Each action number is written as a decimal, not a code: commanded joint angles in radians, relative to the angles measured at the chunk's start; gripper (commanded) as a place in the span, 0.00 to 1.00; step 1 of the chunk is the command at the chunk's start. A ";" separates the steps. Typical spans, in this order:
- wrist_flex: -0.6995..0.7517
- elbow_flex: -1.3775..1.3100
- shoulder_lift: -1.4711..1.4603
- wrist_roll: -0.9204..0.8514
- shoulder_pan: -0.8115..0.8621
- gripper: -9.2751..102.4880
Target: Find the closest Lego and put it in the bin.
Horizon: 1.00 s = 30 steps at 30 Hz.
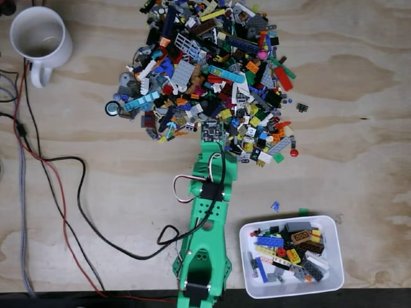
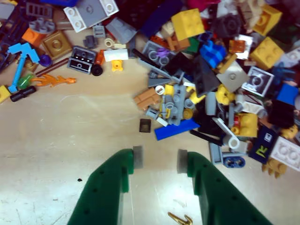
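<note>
In the wrist view my gripper (image 2: 156,159) is open, its green fingers with grey pads (image 2: 138,157) hovering over bare wood just short of the Lego pile (image 2: 201,70). The nearest pieces ahead are a small dark square tile (image 2: 145,125) and a flat blue plate (image 2: 176,130). A small gold piece (image 2: 180,218) lies on the wood between the fingers, further back. In the fixed view my green arm (image 1: 209,212) reaches up to the lower edge of the pile (image 1: 205,70). The white bin (image 1: 244,253), holding several bricks, stands to the right of the arm's base.
A white mug (image 1: 38,35) stands at the top left of the fixed view. Black and red cables (image 1: 70,212) run over the left of the table. A small blue piece (image 1: 275,206) and a green one (image 1: 303,210) lie just above the bin.
</note>
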 commanded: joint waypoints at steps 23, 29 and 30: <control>-0.623 -0.005 -0.436 -0.373 0.080 0.17; -0.678 -0.009 -0.462 -0.345 0.054 0.14; -0.689 -0.009 -0.465 -0.336 0.049 0.14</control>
